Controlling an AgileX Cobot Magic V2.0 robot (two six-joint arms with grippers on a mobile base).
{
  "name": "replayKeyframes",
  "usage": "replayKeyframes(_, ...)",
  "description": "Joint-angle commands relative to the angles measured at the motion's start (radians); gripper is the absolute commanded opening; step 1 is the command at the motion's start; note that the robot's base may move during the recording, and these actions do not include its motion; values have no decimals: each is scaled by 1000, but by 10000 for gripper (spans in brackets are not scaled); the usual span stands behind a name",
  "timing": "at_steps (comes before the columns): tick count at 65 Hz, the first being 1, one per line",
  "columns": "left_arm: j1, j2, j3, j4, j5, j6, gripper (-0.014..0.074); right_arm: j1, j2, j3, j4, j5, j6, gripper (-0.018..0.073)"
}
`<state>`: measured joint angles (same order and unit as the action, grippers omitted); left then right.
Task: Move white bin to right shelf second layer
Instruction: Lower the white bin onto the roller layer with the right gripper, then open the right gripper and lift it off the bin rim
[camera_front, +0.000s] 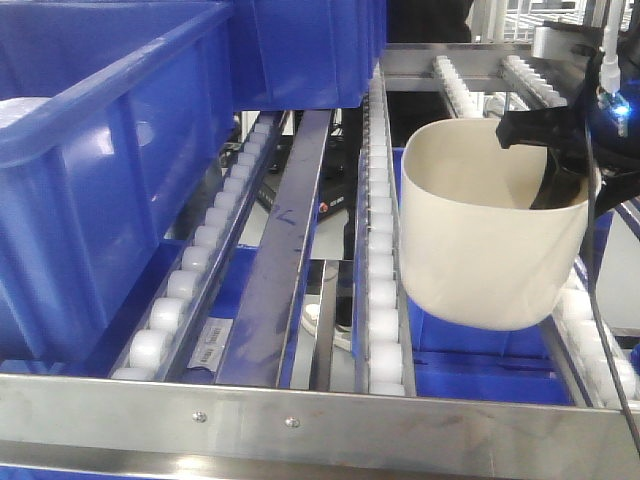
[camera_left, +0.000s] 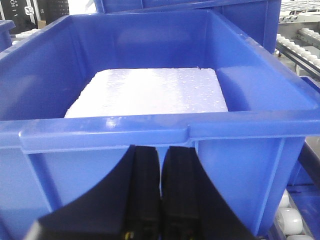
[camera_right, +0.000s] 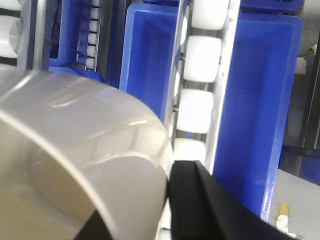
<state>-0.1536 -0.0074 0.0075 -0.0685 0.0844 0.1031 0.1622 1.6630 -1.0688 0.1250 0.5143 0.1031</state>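
While the big blue crate sits high on the left roller lanes with a white foam slab lying flat in its bottom, all the action is over on the right, folks! Look at the roller rack level, sloped rails of small white rollers running down to a steel front bar with its screws, more blue crates showing below through the rails. And there's the white bin, cream-white and smooth, over the right-hand lane between two roller rails, tilted a touch; whether its rounded base is resting on the rollers or hanging just above them, I can't tell from where I stand. The right gripper has it pinched at the far right rim, one black finger outside the wall and the other down inside, so the jaws are nearly closed across just that thin wall. I'd call it light and empty, stiff enough to carry by one edge, but that glossy plastic looks slippery, and a one-sided rim hold lets it swing. The rim is the only sensible hold, no handles here! Smallest of all, the left gripper hangs idle just in front of the blue crate's near wall, fingers pressed together, holding nothing.
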Motion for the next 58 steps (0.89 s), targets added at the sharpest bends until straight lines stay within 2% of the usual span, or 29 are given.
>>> replayKeyframes(1, -6, -14, 37, -5, -84, -4, 85, -2, -24, -26, -1, -66, -8, 57)
replayKeyframes(8, -6, -14, 37, -5, -84, -4, 85, -2, -24, -26, 5, -69, -8, 88)
replayKeyframes(20, -6, -14, 37, -5, -84, -4, 85, -2, -40, -26, 8, -88, -8, 365)
replayKeyframes(26, -6, -14, 37, -5, -84, -4, 85, -2, -66, -26, 9, -109, -8, 448)
replayKeyframes(51, -6, -14, 37, -5, -84, -4, 85, -3, -224, -26, 9, -130, -8, 452)
replayKeyframes(58, -6, -14, 37, -5, -84, -4, 85, -4, -327, -14, 8, -147, -8, 368)
